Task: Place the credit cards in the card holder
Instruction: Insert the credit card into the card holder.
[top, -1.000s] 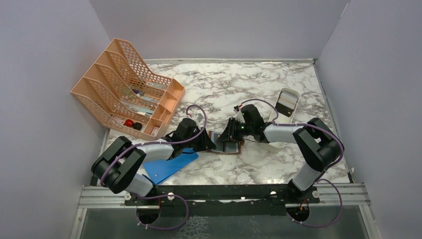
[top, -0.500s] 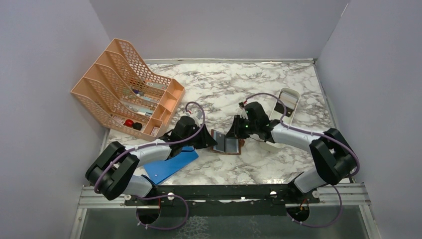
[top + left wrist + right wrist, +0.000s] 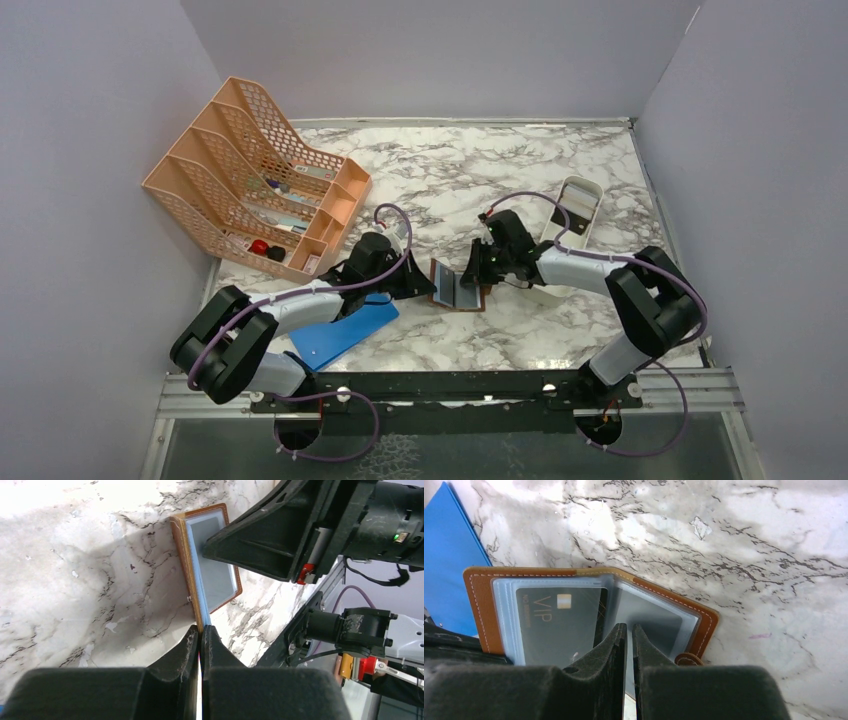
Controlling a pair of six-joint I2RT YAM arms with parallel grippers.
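Two grippers are engaged on the holder, which lies open mid-worktop, nearer the near edge than the far one.

Left gripper: clamped on the rim of the brown cover, raising it.

Right gripper: closed to a slit above the spine, with nothing between its fingers.

Dark card: seated in the left sleeve, "VIP" legible. The right sleeve appears vacant.

Step in hand, as judged: folding the left cover up while the right gripper holds the other side down. Recommended:
- Hold the left clamp firm so the cover cannot fall back.
- Keep the right fingers low on the other side.
- Fold rather than press, and let go only once the cover is well over.

Risk: the cover springing back, or the other side lifting.

Clearances: the board lies partly under the left arm, toward the near left corner. The rack by the left edge and the tray toward the right edge are both well apart from the holder. Open marble toward the far edge gives room to withdraw.
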